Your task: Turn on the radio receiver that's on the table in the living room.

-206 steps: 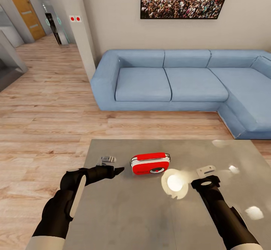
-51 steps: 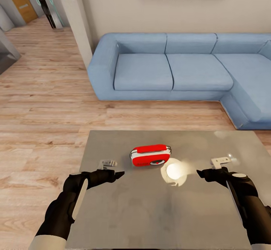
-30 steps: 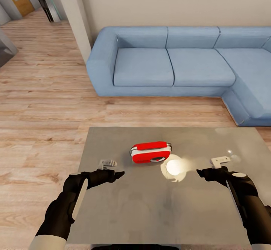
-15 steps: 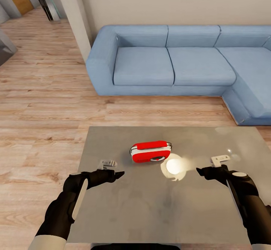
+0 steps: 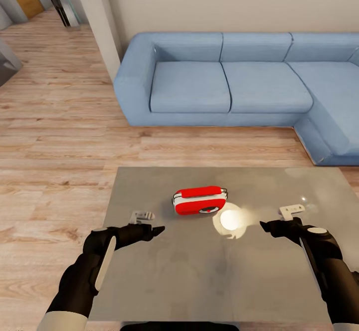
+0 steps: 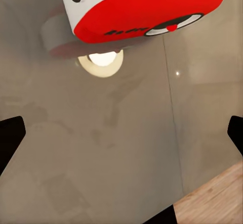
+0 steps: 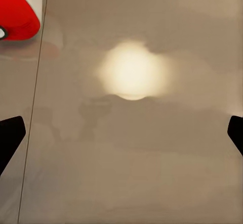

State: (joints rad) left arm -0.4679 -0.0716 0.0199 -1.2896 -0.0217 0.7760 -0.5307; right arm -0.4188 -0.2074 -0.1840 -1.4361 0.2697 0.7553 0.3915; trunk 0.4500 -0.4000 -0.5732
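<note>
The red radio receiver [image 5: 199,200] with white trim stands on the glossy grey table [image 5: 199,276], toward its far middle, dial facing me. My left gripper [image 5: 155,231] hovers over the table to the radio's near left, fingers pointing right. My right gripper [image 5: 265,227] hovers to its near right, pointing left. Neither touches the radio. In the left wrist view the radio [image 6: 147,6] lies ahead of the open gripper [image 6: 121,138], its dark fingertips [image 6: 10,135] far apart. The right wrist view has the radio [image 7: 17,11] at one corner, beyond the open gripper [image 7: 121,138].
A bright lamp reflection [image 5: 230,220] glares on the tabletop just right of the radio. Beyond the table lie light wood floor [image 5: 60,136] and the light-blue sectional sofa [image 5: 224,82]. A pale wall pillar [image 5: 97,17] stands at the far left.
Over the last half second nothing has visibly moved. Since the earliest frame the view has shifted closer and downward, and my right arm has swung out to the right.
</note>
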